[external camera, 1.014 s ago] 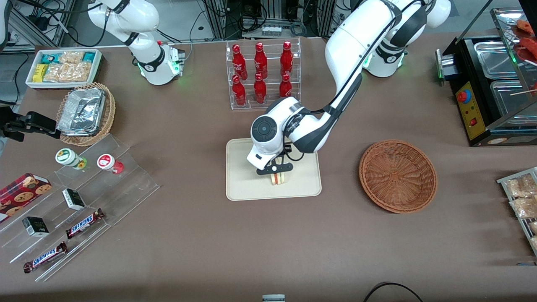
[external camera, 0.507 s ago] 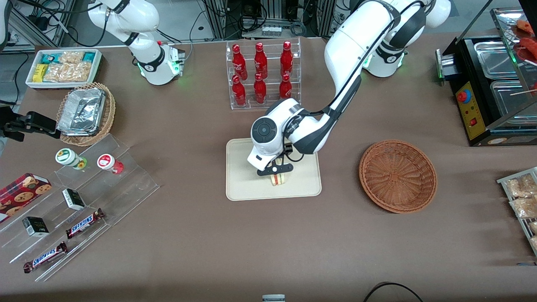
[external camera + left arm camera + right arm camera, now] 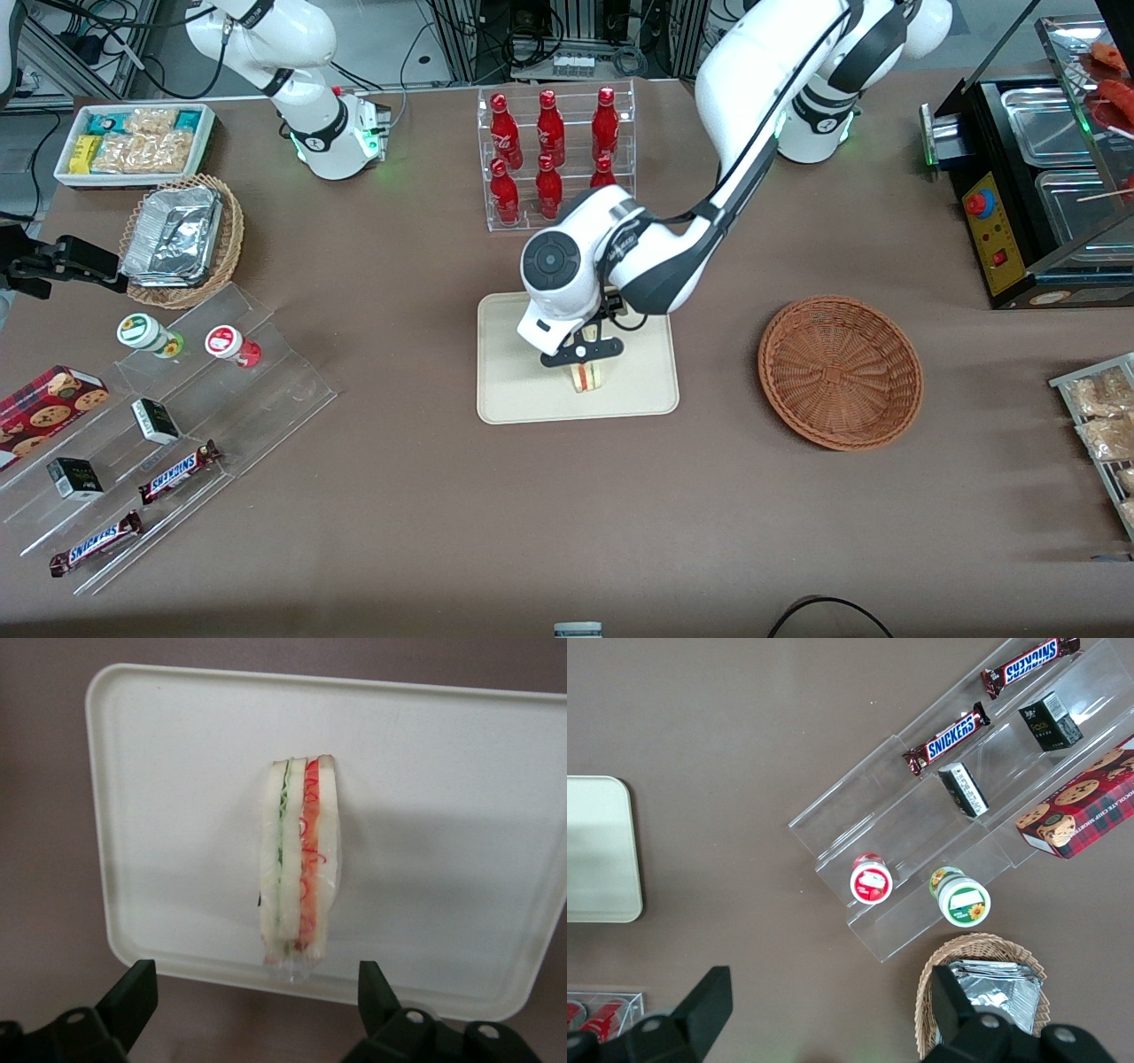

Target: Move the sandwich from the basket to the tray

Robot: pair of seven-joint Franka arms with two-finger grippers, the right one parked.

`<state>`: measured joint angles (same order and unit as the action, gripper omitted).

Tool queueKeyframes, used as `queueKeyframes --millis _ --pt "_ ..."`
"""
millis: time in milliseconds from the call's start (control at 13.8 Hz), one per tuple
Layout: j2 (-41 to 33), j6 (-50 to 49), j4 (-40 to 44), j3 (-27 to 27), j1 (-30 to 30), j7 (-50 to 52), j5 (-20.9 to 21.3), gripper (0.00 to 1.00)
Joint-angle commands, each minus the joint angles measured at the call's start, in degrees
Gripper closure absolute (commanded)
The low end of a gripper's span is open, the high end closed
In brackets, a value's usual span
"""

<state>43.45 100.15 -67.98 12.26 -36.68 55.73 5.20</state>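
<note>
Two black fingers of my left gripper [image 3: 580,354] stand spread wide apart above the cream-coloured rectangular plastic tray [image 3: 514,390], and nothing is held between them. In the wrist view one fingertip [image 3: 133,992] shows at either side of the small triangular sandwich [image 3: 299,859] of pale bread, each well clear of it, so neither pad touches the bread.

The sandwich stands on edge on the tray, its layers facing up toward my wrist camera: pale bread slices with a thin green layer and a red and pink layer between them. From the front it [image 3: 586,378] shows just below my gripper's crossbar, in the part of the tray nearer the front camera and slightly toward the working arm's end. It rests inside the low raised rim [image 3: 104,815] and touches no edge of it.

The round, shallow, reddish-brown woven wicker basket [image 3: 840,372] lies on the brown table [image 3: 567,514] beside the tray, toward the working arm's end, apart from it and with nothing visible inside.

A clear acrylic rack of red bottles [image 3: 554,159] stands farther from the front camera than the tray, with my white arm [image 3: 638,257] reaching down between the two.
</note>
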Motion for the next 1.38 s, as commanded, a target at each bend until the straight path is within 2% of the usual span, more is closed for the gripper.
queueKeyframes --millis 0,145,362,580,725,942,1304 --pt "-2.8 -2.4 0.7 -0.6 -0.3 -3.7 0.3 0.0" --pt "-4.3 -5.7 0.6 -0.7 1.1 -10.1 0.8 0.0" --pt "-7.3 -10.3 0.0 -0.5 6.5 -21.1 0.1 0.0" --pt "-12.8 -10.4 -6.3 -0.3 13.4 -27.9 -0.1 0.0" --pt "-17.9 -10.9 -11.3 -0.3 18.0 -34.5 -1.9 0.0" --pt "-24.4 -10.8 -17.9 -0.3 23.5 -39.2 -2.1 0.0" --pt "-28.1 -12.3 -20.3 -0.3 30.0 -45.3 -2.1 0.0"
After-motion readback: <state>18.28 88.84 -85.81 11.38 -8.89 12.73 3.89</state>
